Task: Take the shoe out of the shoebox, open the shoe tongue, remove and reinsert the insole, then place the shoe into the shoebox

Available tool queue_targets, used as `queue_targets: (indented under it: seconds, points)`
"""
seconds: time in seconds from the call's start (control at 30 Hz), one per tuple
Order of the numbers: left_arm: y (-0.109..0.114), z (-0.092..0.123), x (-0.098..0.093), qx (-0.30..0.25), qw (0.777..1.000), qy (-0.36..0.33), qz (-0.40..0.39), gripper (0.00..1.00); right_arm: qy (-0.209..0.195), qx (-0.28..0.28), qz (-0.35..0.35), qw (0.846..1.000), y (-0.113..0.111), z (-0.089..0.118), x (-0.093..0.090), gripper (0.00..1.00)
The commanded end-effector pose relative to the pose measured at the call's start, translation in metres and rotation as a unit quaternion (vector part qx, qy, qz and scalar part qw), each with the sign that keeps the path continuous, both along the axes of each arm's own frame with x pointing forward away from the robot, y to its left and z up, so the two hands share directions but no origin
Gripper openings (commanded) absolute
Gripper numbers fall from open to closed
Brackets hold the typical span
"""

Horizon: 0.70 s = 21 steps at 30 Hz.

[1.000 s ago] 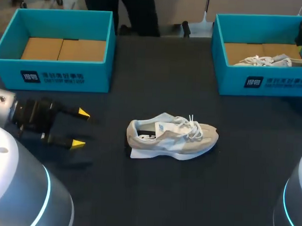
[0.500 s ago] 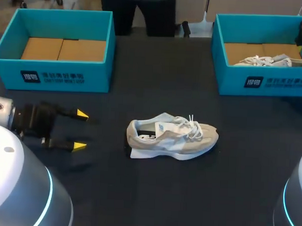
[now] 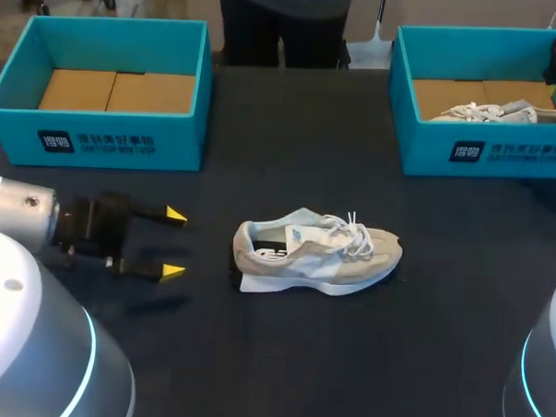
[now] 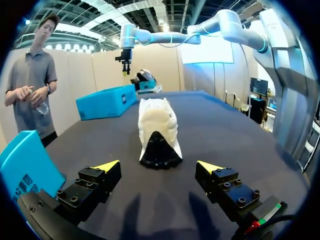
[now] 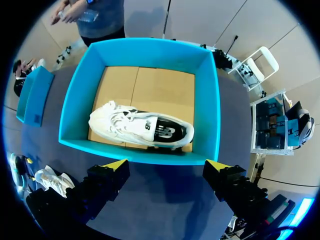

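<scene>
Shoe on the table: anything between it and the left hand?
Nothing visible. The left hand is open and points at the heel of the shoe, with only bare table between them. The left wrist view agrees: the heel is straight ahead of the fingers, apart from them.

right shoebox (image 3: 483, 153): cut by edge | boxed shoe (image 3: 504, 112): lower half behind wall | table shoe (image 4: 157, 125): fully visible

Bright, even overhead light casts soft shadows beside the shoe (image 3: 318, 252) and left hand (image 3: 174, 243) on the dark table (image 3: 281, 356)
</scene>
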<state>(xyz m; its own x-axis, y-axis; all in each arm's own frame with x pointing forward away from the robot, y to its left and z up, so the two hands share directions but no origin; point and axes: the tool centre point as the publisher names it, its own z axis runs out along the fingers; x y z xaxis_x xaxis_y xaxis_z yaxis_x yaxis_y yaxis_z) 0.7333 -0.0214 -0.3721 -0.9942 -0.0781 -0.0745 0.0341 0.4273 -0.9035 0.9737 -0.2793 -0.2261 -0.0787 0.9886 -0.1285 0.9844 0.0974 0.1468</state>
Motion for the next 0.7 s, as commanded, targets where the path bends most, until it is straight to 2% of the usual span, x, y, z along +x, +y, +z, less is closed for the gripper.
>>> queue_targets:
  seconds: [0.03, 0.7]
  points:
    - [-0.0175, -0.0139, 0.0116, -0.004, 1.0, 0.005, 0.001, 1.0, 0.0, 0.0, 0.0, 1.0, 0.0003, 0.0002, -0.0001, 1.0]
    - [-0.021, -0.0153, 0.0077, -0.015, 1.0, 0.013, -0.002, 1.0, 0.0, 0.0, 0.0, 1.0, 0.0003, 0.0002, -0.0001, 1.0]
